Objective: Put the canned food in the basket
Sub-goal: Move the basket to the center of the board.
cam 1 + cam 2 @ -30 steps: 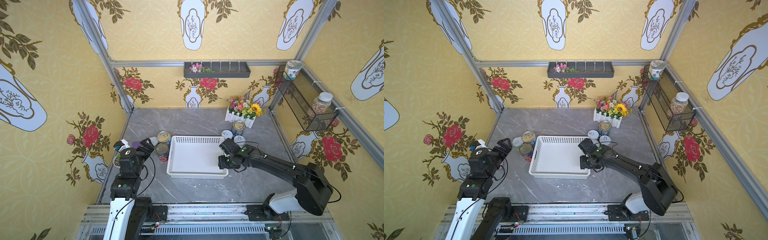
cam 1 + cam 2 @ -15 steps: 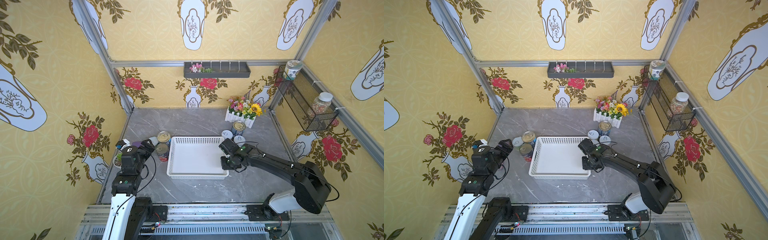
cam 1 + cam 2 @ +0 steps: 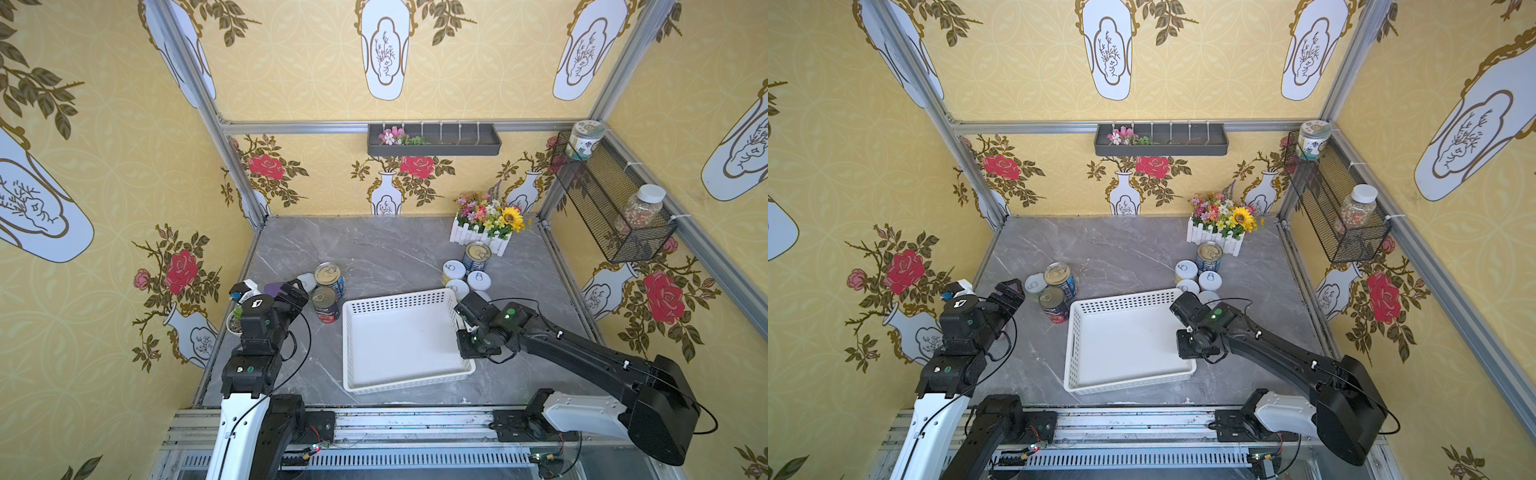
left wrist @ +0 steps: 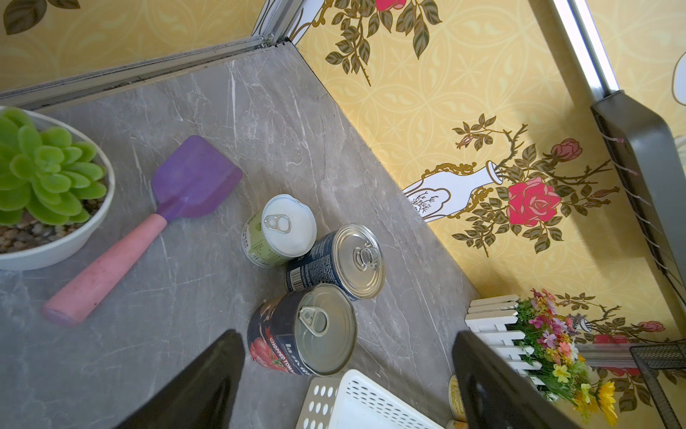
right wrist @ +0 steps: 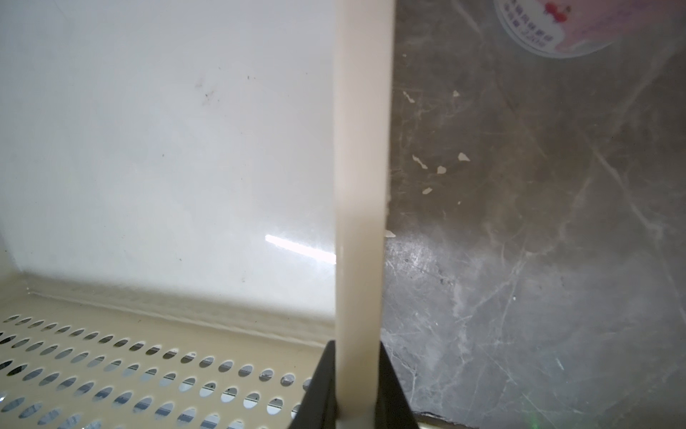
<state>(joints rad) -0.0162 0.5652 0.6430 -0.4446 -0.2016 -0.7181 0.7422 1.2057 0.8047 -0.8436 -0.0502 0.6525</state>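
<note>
The white perforated basket (image 3: 399, 296) (image 3: 1125, 300) sits mid-table with nothing in it. My right gripper (image 3: 462, 332) (image 5: 357, 347) is shut on the basket's right rim (image 5: 362, 167). Left of the basket stand three cans: a red-labelled can (image 3: 325, 304) (image 4: 308, 330), a dark blue can (image 3: 329, 277) (image 4: 345, 260) and a short white-lidded can (image 3: 306, 281) (image 4: 282, 230). My left gripper (image 3: 293, 293) (image 4: 345, 336) is open high above the table and holds nothing. Behind the basket's right corner stand a blue can (image 3: 476, 256) and white-lidded cans (image 3: 453, 270).
A potted succulent (image 4: 44, 185) and a purple spatula (image 4: 148, 223) lie by the left wall. A flower box (image 3: 486, 224) stands at the back right. A black wire basket (image 3: 602, 199) with jars hangs on the right wall. A grey tray (image 3: 434, 139) hangs on the back wall.
My right gripper has closed on the basket's rim, and the basket has turned slightly, its near right corner drawn rightward. My left gripper's jaws have narrowed a little.
</note>
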